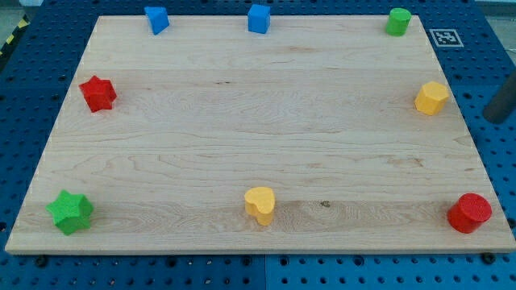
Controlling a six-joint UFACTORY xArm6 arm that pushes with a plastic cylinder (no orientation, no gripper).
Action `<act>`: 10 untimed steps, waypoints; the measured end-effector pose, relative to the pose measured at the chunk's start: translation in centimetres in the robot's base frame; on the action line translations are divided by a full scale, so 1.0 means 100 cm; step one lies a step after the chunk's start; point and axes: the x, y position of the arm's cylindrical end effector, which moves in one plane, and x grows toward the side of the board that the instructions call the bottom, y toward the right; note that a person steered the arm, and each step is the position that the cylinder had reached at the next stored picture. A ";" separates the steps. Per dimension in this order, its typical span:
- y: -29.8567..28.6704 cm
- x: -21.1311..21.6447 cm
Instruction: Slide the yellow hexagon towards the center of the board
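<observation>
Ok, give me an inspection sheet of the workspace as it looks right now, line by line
Surface: wooden board, flat, on a blue pegboard.
Job's things: yellow hexagon by the view's right edge, far from the centre.
Clutter: blue block and blue cube at the view's top; green cylinder top right; red star left; green star bottom left; yellow heart bottom middle; red cylinder bottom right.
Grippers: none; my tip is off the board, to the view's right of the yellow hexagon, apart from it.
Cables: nothing seen.
Surroundings: marker tag top right.
</observation>
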 end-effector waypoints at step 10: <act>-0.050 -0.021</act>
